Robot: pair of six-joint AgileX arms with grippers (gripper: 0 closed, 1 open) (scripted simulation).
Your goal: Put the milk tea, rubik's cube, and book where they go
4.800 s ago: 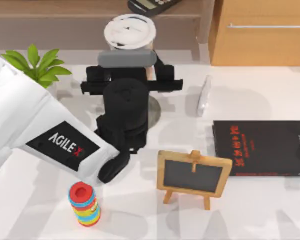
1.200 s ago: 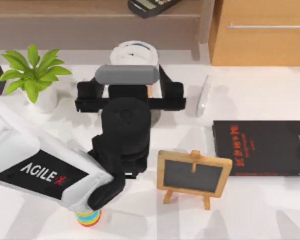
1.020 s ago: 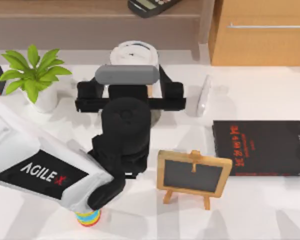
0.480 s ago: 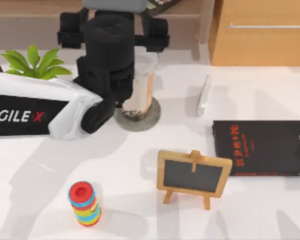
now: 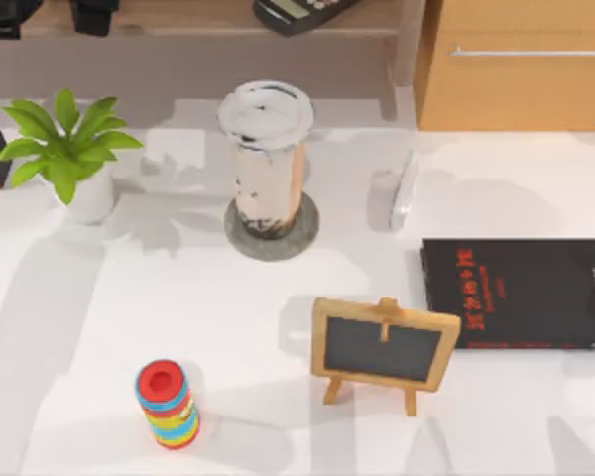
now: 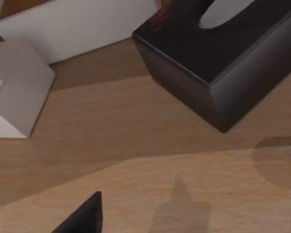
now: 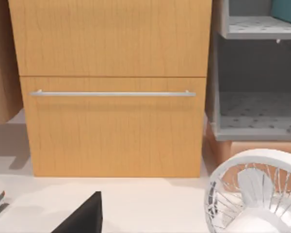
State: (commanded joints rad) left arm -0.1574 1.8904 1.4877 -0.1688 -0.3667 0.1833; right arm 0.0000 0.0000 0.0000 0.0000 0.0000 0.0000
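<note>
The milk tea [image 5: 266, 159] stood upright on a grey coaster [image 5: 272, 228] toward the counter's [image 5: 99, 297] far edge, so that step looked finished; whether either arm's jaws were apart, I cannot tell; the next move calls for finding the cube or book.

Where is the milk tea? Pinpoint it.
In the top view, the milk tea stands upright on a grey coaster, between the potted plant and a white remote.

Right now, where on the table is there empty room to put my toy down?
Free: the stretch between the potted plant and ring stack, and the front right corner below the black book. Crowded: around the milk tea, its coaster and the little chalkboard.
</note>
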